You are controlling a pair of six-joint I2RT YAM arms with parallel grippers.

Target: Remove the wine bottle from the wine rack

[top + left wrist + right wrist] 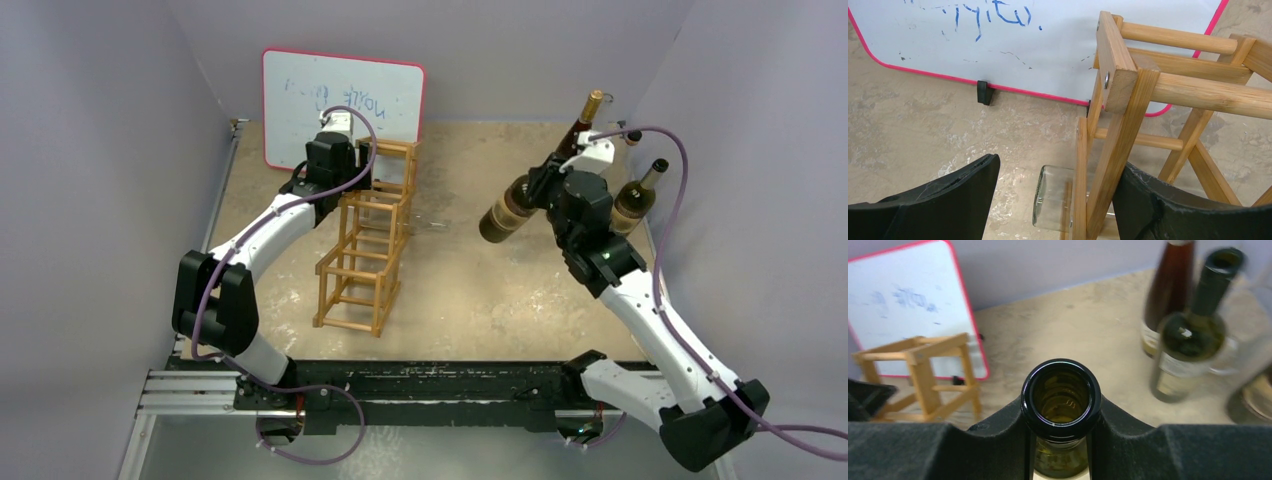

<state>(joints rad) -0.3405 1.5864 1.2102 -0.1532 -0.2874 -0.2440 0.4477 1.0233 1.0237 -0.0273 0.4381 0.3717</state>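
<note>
Along the near edge of the surface [470, 290], a black rail [430, 385] carries both arm bases. Just beyond it, left of the middle, the wine rack [365, 250] stands on the surface. It runs lengthwise from near the rail toward the right end of the whiteboard at the far edge.

Farther in, over the right half, the right tool [1060, 415] is clamped on the neck of the wine bottle [505, 210]. Its fingers [1128, 440] press on either side just under the open dark mouth. The bottle is off the rack and well apart from it, tipped so that its base points toward the middle of the surface.

At the rack's far end, the left tool [1059, 165] has its jaws spread wide on either side of a corner post. I cannot tell whether either finger touches the wood. A piece of clear glass [1053, 197] shows low between the slats there; what it is cannot be told.

Against the far edge, a red-edged whiteboard [340, 100] stands just behind the rack. Toward the far-right corner stand a brown bottle [583, 125] and a green bottle [637, 195]
</note>
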